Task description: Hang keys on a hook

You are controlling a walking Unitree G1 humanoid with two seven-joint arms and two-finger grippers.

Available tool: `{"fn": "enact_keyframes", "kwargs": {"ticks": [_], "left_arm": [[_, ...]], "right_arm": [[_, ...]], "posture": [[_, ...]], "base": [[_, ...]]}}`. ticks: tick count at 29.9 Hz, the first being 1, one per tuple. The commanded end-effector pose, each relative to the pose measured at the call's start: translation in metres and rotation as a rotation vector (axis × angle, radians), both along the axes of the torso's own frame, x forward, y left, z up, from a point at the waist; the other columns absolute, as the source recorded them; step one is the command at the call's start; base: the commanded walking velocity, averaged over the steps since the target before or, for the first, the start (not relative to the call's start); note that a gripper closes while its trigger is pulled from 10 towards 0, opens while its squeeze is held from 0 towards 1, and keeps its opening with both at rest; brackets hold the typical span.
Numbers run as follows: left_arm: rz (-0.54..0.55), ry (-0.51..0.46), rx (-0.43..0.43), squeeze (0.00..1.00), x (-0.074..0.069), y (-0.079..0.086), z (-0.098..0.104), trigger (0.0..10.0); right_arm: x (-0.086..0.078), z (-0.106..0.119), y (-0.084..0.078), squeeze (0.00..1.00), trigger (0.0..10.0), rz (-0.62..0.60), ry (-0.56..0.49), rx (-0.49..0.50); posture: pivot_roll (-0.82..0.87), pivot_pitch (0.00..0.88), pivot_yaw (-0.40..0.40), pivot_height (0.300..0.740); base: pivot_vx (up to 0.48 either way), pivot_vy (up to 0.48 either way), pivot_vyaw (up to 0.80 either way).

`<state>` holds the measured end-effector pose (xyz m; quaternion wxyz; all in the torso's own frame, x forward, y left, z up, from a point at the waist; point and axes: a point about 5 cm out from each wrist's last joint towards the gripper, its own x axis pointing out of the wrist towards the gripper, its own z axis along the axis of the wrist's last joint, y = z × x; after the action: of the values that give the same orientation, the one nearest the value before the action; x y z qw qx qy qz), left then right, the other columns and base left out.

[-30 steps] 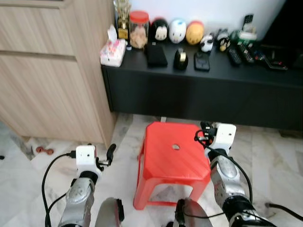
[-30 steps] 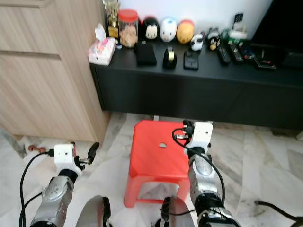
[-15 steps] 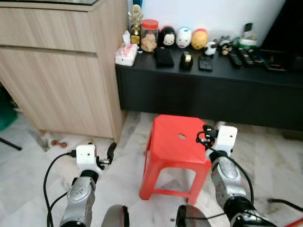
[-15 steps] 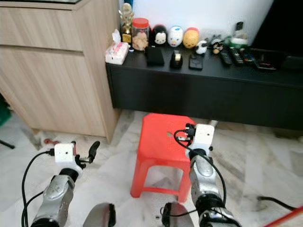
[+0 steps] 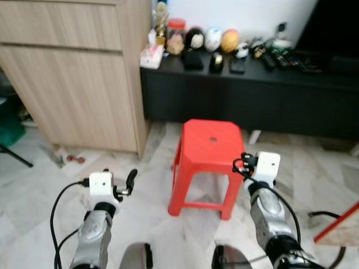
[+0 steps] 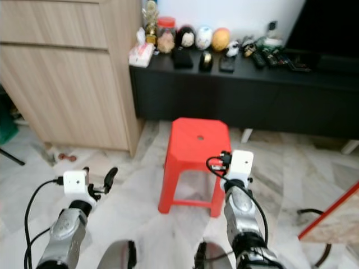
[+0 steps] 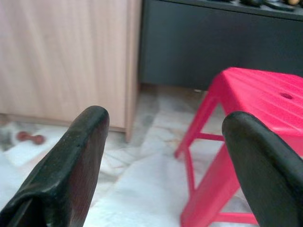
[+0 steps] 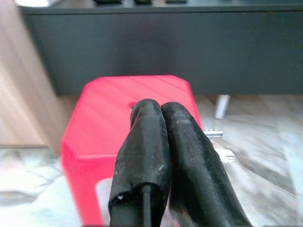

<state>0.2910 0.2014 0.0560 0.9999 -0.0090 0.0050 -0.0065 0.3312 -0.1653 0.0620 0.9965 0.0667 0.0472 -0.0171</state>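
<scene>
My right gripper (image 8: 161, 109) is shut, and silver keys (image 8: 214, 134) stick out beside its black fingers (image 8: 142, 142). In the eye views it (image 5: 239, 164) hovers low in front of the red plastic stool (image 5: 210, 145), at the stool's right front corner. My left gripper (image 7: 165, 127) is open, its fingers (image 7: 80, 156) wide apart with nothing between them. It (image 5: 130, 180) is held over the marble floor, left of the stool.
A long black console (image 5: 252, 89) runs behind the stool, with jars, figurines and remotes (image 5: 213, 42) on top. A tall wooden cabinet (image 5: 73, 73) stands at the left. A small reddish object (image 5: 73, 159) lies by its base. A red-edged board (image 5: 339, 227) and a cable (image 5: 328, 216) lie at the right.
The whole view has drawn back and risen: stool, console and cabinet now look farther away, with more floor showing. Both arms hold the same pose.
</scene>
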Motion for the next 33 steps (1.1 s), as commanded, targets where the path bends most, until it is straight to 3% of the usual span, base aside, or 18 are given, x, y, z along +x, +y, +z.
{"fn": "enact_keyframes", "kwargs": {"ticks": [1,12,20,26,28,29,32,33], "left_arm": [[0.000,-0.003,-0.009,0.00,-0.001,-0.002,-0.001,10.0],[-0.010,-0.030,-0.003,0.00,0.002,-0.003,0.005,10.0],[-0.028,-0.073,0.002,0.00,0.007,-0.004,0.017,10.0],[-0.049,-0.090,0.003,0.00,0.008,-0.006,0.023,10.0],[-0.053,-0.090,0.005,0.00,0.009,-0.006,0.023,10.0],[-0.057,-0.091,0.007,0.00,0.009,-0.006,0.024,10.0],[-0.061,-0.089,0.009,0.00,0.008,-0.005,0.025,10.0],[-0.061,-0.089,0.009,0.00,0.008,-0.005,0.025,10.0]], "right_arm": [[0.000,0.001,-0.003,0.00,10.0,-0.006,-0.007,0.002],[0.002,0.002,-0.002,0.00,10.0,0.017,0.002,-0.007],[0.009,0.010,0.001,0.00,10.0,0.124,0.029,-0.052],[0.014,0.015,0.003,0.00,10.0,0.206,0.044,-0.072],[0.014,0.012,0.004,0.00,10.0,0.243,0.084,-0.109],[0.012,0.004,0.005,0.00,10.0,0.309,0.167,-0.172],[0.004,-0.010,0.007,0.00,10.0,0.441,0.268,-0.236],[0.004,-0.010,0.007,0.00,10.0,0.441,0.268,-0.236]], "posture": [[0.15,0.085,-0.063,0.619],[0.15,0.085,-0.069,0.684],[0.14,0.079,-0.071,0.740],[0.14,0.070,-0.071,0.740],[0.14,0.070,-0.069,0.740],[0.14,0.066,-0.070,0.740],[0.14,0.061,-0.071,0.740],[0.14,0.061,-0.071,0.740]], "base": [[0.000,0.000,0.00],[0.000,0.000,0.00],[0.000,0.000,0.00],[0.000,0.000,0.00],[0.000,0.000,0.00],[0.000,0.000,0.00],[0.000,0.000,0.00],[0.000,0.000,0.00]]}}
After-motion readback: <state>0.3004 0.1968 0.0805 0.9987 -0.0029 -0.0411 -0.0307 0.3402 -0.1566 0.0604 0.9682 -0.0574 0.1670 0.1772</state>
